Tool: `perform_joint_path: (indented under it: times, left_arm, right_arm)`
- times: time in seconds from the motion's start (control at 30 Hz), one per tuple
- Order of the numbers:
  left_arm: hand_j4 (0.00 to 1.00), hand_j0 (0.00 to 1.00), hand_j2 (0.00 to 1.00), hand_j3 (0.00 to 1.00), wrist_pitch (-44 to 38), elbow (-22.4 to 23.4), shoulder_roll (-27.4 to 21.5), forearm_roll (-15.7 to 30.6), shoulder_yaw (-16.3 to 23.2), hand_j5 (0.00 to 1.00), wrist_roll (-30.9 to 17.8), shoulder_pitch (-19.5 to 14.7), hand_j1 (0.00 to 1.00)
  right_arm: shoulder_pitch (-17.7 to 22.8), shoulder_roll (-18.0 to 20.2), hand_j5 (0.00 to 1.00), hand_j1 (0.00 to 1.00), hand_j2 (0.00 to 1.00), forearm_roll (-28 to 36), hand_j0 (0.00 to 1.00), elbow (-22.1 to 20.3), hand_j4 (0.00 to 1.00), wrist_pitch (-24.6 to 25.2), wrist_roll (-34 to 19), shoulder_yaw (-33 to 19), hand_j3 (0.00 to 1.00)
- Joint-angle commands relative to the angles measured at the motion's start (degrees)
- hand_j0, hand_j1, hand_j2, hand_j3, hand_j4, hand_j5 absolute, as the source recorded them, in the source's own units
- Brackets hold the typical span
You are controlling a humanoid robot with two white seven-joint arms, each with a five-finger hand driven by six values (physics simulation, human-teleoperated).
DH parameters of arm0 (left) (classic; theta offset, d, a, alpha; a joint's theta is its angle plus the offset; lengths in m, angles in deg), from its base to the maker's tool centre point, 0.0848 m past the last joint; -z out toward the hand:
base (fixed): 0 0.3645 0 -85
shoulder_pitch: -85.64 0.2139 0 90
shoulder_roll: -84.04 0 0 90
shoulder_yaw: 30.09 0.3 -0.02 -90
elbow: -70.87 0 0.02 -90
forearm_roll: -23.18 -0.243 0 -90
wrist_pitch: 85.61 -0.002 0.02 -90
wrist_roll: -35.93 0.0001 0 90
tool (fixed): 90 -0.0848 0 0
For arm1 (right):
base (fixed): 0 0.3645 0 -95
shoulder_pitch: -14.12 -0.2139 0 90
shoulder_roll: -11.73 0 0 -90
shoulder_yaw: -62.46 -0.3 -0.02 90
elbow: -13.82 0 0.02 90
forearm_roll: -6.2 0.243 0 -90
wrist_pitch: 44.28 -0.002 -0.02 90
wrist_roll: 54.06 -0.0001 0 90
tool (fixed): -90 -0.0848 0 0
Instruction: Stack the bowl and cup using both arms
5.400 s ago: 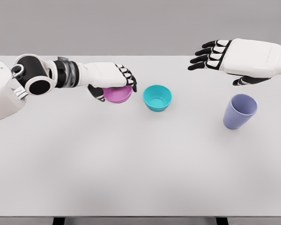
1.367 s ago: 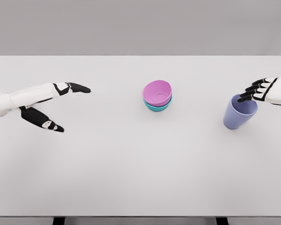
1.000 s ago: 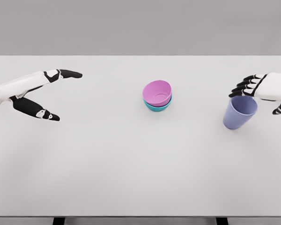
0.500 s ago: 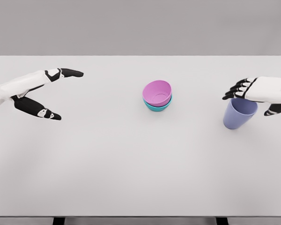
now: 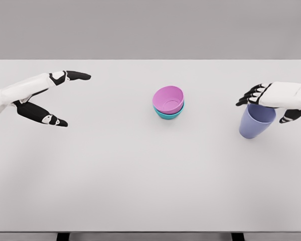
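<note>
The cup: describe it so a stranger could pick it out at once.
On the white table, look to the right side, under the right hand. The periwinkle cup stands there alone, upright and slightly tilted. Unlike the pink bowl nested in the teal bowl at the centre, it is tall and narrow.

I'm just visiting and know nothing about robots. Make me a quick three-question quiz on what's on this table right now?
1. True or false: the pink bowl sits inside the teal bowl.
2. Which hand is over the purple cup? A) the left hand B) the right hand C) neither
3. Fill in: the left hand, at the table's left side, holds ____.

Key
1. True. The pink one is nested on top, with only the teal rim showing below it.
2. B. The right hand is at the cup's rim, fingers spread, not yet closed round it.
3. Nothing. Its fingers are open, apart from the bowls.
</note>
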Motion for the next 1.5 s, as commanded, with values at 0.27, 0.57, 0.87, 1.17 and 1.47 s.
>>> perform_joint_path:
  times: [0.27, 0.57, 0.87, 1.17, 1.47]
  left_arm:
    - [1.0, 1.0, 1.0, 1.0, -0.15, 0.07, 0.77, 0.38, -0.3, 1.0, 0.02, 0.0, 1.0]
    - [1.0, 1.0, 1.0, 1.0, -0.15, 0.16, 0.77, 0.38, -0.48, 1.0, 0.02, 0.0, 1.0]
    - [1.0, 1.0, 1.0, 1.0, -0.15, 0.16, 0.77, 0.47, -0.83, 1.0, 0.02, 0.0, 1.0]
    - [1.0, 1.0, 1.0, 1.0, -0.15, 0.07, 0.85, 0.3, -2.14, 1.0, 0.02, 0.0, 1.0]
    - [1.0, 1.0, 1.0, 1.0, -0.15, 0.42, 1.38, -1.02, -2.85, 1.0, 0.02, 0.79, 1.0]
  right_arm:
    - [-0.62, -1.21, 1.0, 1.0, 1.0, -0.51, 1.0, 1.85, 1.0, 0.14, 0.02, 1.72, 1.0]
    - [-0.7, -1.39, 1.0, 1.0, 1.0, -0.51, 1.0, 1.85, 1.0, 0.14, 0.02, 2.51, 1.0]
    - [-1.05, -1.83, 0.83, 0.83, 0.83, -0.42, 0.83, 1.5, 0.83, 0.14, 0.02, 2.77, 0.83]
    - [-2.81, -1.83, 0.75, 0.75, 0.75, -0.33, 0.75, 1.76, 0.75, 0.14, 0.02, 3.39, 0.75]
    - [-4.39, -3.32, 0.64, 0.64, 0.64, 0.28, 0.64, 1.94, 0.64, 0.14, 0.02, 2.95, 0.64]
